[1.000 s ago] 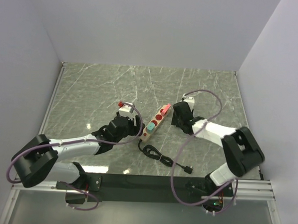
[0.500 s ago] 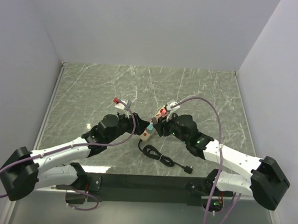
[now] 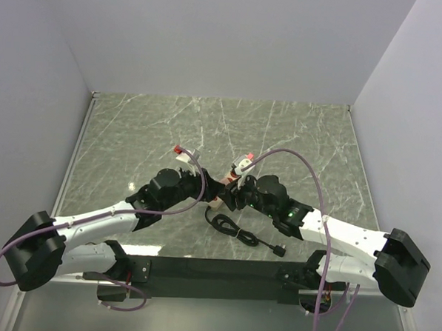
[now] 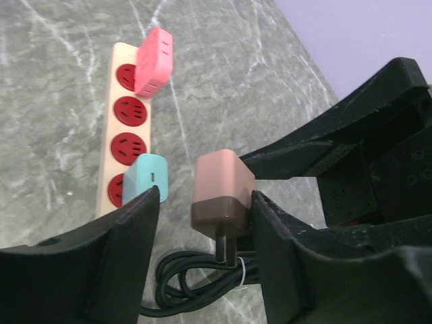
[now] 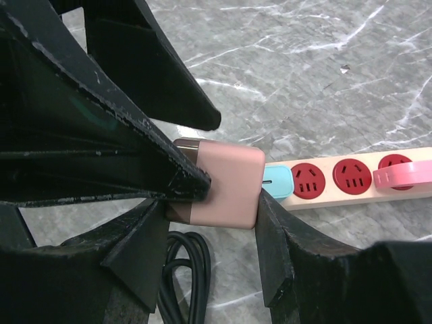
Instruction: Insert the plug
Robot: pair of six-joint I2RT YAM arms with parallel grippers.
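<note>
A rose-pink plug point(image 4: 223, 185) is held prongs sideways well above the table, near the wooden power strip's point(image 4: 125, 128) near end. My right gripper point(image 5: 212, 216) is shut on the plug point(image 5: 226, 185), one finger on each side. My left gripper point(image 4: 204, 202) is open around the same plug. Its right finger point(image 4: 283, 256) touches the plug and a gap stays on the left. In the top view both grippers, left point(image 3: 207, 185) and right point(image 3: 232, 190), meet over the strip and hide the plug.
The strip point(image 5: 344, 182) has red sockets. A light blue plug point(image 4: 143, 177) sits in its near end and a pink plug point(image 4: 154, 61) in its far end. The strip's black cable lies coiled point(image 3: 229, 227) below the grippers, and its plug end point(image 3: 279, 249) lies by the front edge.
The right arm has swung in from the right to the strip's near end. The left gripper has come forward to meet it. Both now close around the rose-pink plug.
</note>
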